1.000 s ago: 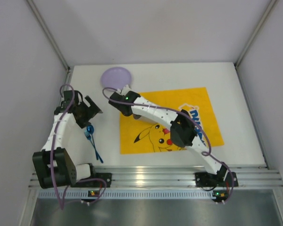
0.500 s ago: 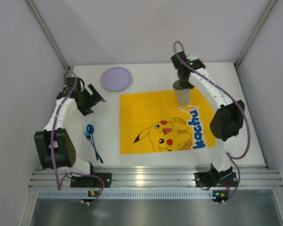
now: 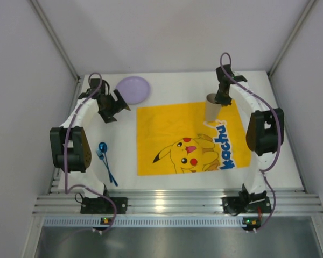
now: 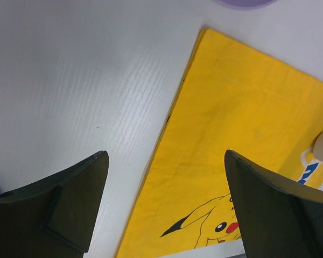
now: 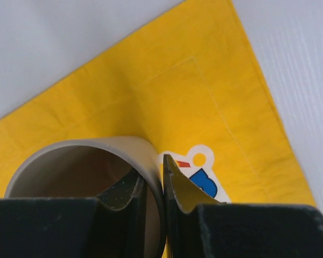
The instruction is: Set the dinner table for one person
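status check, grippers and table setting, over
Left gripper open, empty, over the dinner table. Right gripper shut on cup rim, at mat's far corner. Plate, cutlery off the mat, clear of both.

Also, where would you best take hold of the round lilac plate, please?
Probably its near-left rim, pinched from the left: the round lilac plate lies flat on the white tabletop, so only the edge offers a hold, and the open left claw sits on that side.

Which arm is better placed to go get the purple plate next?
Left. The left end effector, open, hangs just beside the purple plate at the dinner table's far left; the right end effector is shut on the cup's rim over the yellow mat.
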You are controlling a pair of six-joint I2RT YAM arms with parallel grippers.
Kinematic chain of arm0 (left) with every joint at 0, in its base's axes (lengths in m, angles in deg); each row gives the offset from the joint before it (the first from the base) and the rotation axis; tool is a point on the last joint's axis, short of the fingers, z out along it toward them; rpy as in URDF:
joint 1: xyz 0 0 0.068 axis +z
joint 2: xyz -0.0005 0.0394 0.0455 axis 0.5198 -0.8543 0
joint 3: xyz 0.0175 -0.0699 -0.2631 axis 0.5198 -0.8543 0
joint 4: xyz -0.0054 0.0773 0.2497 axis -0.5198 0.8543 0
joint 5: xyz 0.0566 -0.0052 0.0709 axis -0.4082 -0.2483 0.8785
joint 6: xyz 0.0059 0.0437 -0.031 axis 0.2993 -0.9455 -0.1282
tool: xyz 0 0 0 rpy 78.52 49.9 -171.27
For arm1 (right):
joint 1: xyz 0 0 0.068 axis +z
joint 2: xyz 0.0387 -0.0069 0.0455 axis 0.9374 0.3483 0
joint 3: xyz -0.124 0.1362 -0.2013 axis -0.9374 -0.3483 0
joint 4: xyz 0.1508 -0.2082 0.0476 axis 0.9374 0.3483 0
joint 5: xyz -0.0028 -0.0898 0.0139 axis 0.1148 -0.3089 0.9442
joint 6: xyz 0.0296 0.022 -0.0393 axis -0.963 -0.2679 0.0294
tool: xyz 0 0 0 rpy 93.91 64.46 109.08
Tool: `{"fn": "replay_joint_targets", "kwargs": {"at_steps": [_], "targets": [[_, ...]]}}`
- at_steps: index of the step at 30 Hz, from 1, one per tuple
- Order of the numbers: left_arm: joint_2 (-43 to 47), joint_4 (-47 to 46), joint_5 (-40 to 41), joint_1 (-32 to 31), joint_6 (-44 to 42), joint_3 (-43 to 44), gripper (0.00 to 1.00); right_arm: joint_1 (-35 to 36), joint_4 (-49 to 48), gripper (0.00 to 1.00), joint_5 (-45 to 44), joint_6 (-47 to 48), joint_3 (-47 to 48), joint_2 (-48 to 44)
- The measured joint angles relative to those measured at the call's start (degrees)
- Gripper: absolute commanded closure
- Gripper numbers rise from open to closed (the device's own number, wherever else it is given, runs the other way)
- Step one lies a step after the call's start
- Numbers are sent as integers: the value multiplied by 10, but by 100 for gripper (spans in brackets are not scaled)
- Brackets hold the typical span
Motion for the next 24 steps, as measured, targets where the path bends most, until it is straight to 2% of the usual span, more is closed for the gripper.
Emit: {"fn": "replay_joint_targets", "kwargs": {"at_steps": [6,14,15,16,18,19,24], "targets": [[-33,2,1,1,-5,61,6,-13,-53,100,-5,-28,-23,-4],[-68,3,3,1,-5,124,6,-13,-98,100,-64,-42,-58,-20],[-72,3,4,2,-5,129,6,-13,-101,94,-69,-42,-61,-21],[-77,3,4,2,-5,132,6,-12,-103,82,-74,-40,-63,-23],[-89,3,5,2,-5,140,6,-12,-104,56,-77,-33,-64,-23],[-97,3,7,2,-4,145,6,-10,-105,37,-80,-27,-66,-23],[-145,4,23,2,5,182,7,-2,-96,15,-80,1,-74,-23]]}}
